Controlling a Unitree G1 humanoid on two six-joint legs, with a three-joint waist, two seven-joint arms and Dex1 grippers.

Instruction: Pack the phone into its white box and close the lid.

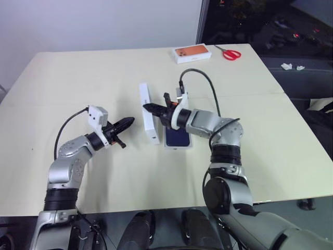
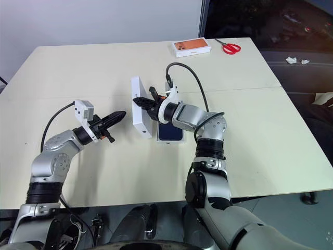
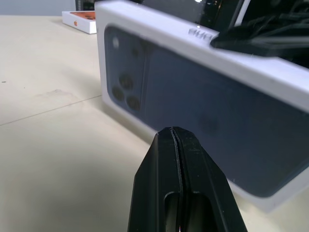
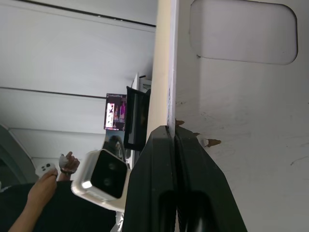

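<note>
Phone [image 1: 178, 136] lies in white box [image 1: 179, 145] base on the surface; lid [image 1: 149, 112] stands on edge beside it, pinched by my right end effector [image 1: 151, 108]. Left end effector [image 1: 126, 123] closed, empty, near lid. Closing remains.

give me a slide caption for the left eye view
Right gripper pinches the upright white lid beside the boxed phone while the shut left gripper waits nearby.

white box lid [image 1: 148, 112], dark phone printed on its face | navy-blue phone [image 1: 177, 138] | box printed with orange phone [image 1: 192, 53] | red-handled scissors [image 1: 229, 52] | cream table [image 1: 78, 78]
</note>
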